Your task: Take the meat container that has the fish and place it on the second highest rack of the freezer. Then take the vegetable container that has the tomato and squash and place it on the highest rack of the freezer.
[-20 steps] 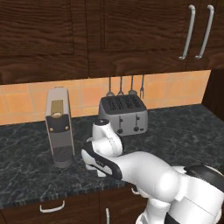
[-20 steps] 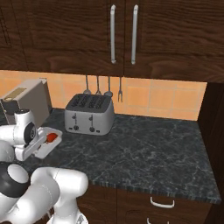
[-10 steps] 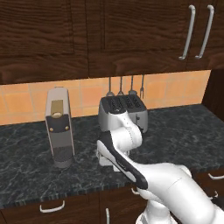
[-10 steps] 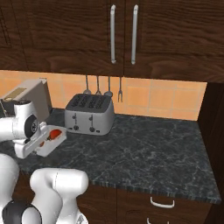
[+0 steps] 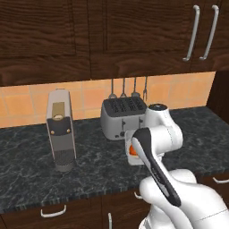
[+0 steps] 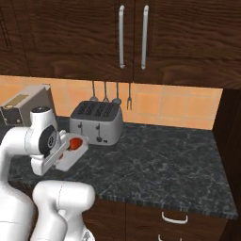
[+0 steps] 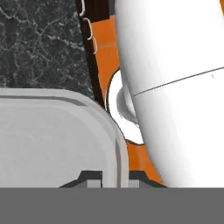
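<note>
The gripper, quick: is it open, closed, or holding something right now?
Gripper: closed on the rim of the white vegetable container holding the tomato.

I saw a dark marbled counter (image 5: pixel 89 165) running across the middle of the frame, with an orange tile backsplash (image 5: pixel 27 105) behind it. Dark wood cabinets (image 6: pixel 70 37) filled the top, two with long silver handles (image 6: pixel 121 36). A toaster (image 6: pixel 96 122) sat at center against the wall, utensils (image 5: pixel 127 87) hung above it, and a coffee machine (image 5: pixel 60 129) stood left. Drawers (image 6: pixel 174 217) ran along the bottom.
</note>
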Controlling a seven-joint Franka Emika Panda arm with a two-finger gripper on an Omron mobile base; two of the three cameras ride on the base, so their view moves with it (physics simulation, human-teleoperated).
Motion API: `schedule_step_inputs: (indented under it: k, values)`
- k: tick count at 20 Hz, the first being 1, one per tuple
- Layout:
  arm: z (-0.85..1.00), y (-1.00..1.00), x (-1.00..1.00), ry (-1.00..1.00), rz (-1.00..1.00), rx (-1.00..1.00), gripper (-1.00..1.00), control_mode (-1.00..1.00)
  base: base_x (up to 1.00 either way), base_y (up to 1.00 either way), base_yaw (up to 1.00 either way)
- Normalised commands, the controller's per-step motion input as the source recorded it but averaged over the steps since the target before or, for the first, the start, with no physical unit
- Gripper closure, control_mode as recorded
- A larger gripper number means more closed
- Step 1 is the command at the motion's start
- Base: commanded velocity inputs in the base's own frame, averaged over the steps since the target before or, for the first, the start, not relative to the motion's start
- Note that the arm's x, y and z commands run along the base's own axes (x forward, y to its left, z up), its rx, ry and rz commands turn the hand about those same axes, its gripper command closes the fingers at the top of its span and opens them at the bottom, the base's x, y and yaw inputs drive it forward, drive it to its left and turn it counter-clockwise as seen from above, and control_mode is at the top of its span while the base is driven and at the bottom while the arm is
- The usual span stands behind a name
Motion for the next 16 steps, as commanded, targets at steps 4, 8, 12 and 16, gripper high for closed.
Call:
schedule_step_inputs:
  k: [4, 8, 12, 16]
  values:
    - [0.65, -0.61, 0.0, 0.07, 0.0, 0.02, 1.0, -1.0, 0.0, 0.0, 0.0]
    - [0.61, -0.34, 0.01, 0.07, 0.01, 0.02, 1.0, -1.0, 0.0, 0.0, 0.0]
    - [0.45, -0.02, -0.03, 0.04, 0.05, 0.0, 1.0, -1.0, 0.0, 0.0, 0.0]
    - [0.13, -0.01, -0.06, 0.0, 0.11, 0.0, 1.0, -1.0, 0.0, 0.0, 0.0]
